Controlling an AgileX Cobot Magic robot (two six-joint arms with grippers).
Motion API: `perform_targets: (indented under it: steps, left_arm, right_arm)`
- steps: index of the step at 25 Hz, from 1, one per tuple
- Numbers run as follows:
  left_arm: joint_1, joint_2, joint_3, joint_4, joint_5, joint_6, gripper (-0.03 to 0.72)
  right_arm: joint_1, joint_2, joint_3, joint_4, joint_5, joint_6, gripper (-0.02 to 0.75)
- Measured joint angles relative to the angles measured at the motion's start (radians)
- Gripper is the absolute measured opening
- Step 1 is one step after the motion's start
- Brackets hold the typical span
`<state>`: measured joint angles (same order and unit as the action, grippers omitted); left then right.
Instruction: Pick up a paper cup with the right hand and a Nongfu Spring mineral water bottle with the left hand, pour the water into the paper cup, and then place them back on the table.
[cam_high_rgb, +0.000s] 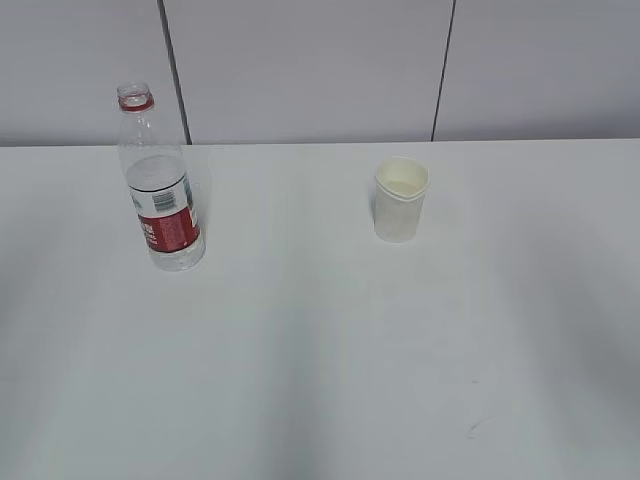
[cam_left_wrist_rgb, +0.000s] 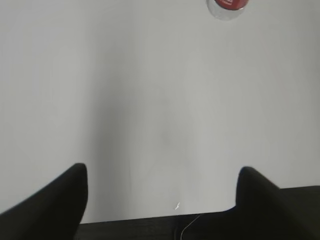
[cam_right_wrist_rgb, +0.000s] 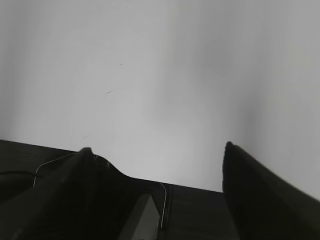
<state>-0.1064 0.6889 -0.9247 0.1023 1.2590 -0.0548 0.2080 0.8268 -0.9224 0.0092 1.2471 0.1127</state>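
You are looking at the table (cam_high_rgb: 320, 350), a plain white top that runs back to a pale panelled wall (cam_high_rgb: 300, 60) with two dark vertical seams. A small dark scuff mark (cam_high_rgb: 478, 427) lies near the front right of the top.

The Nongfu Spring mineral water bottle (cam_high_rgb: 160, 185) stands upright at the far left, capless, with a red neck ring and a red-and-white label. The water (cam_high_rgb: 157, 173) fills it to just above the label. The paper cup (cam_high_rgb: 400, 200) stands upright right of centre, well apart from the bottle, its rim slightly dented. Nothing lies between them.

Neither arm shows in the exterior view. In the left wrist view, the left hand (cam_left_wrist_rgb: 160, 200) hangs over the table's near edge with its two dark fingers set wide apart; only the bottle's lower end shows at the top edge, well clear. In the right wrist view, the right hand (cam_right_wrist_rgb: 157, 195) likewise stands spread wide and empty above bare tabletop.
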Motion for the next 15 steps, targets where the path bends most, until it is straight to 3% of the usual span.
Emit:
perform_targets:
  steps: [6,15]
  left_arm:
    - [0.000,-0.230,0.133,-0.031,0.008,0.000,0.554]
    - [0.000,-0.560,0.227,-0.057,-0.019,0.000,0.554]
  right_arm:
    - [0.000,-0.245,0.116,0.000,0.006,-0.008,0.589]
    - [0.000,-0.603,0.270,0.000,0.013,-0.035,0.589]
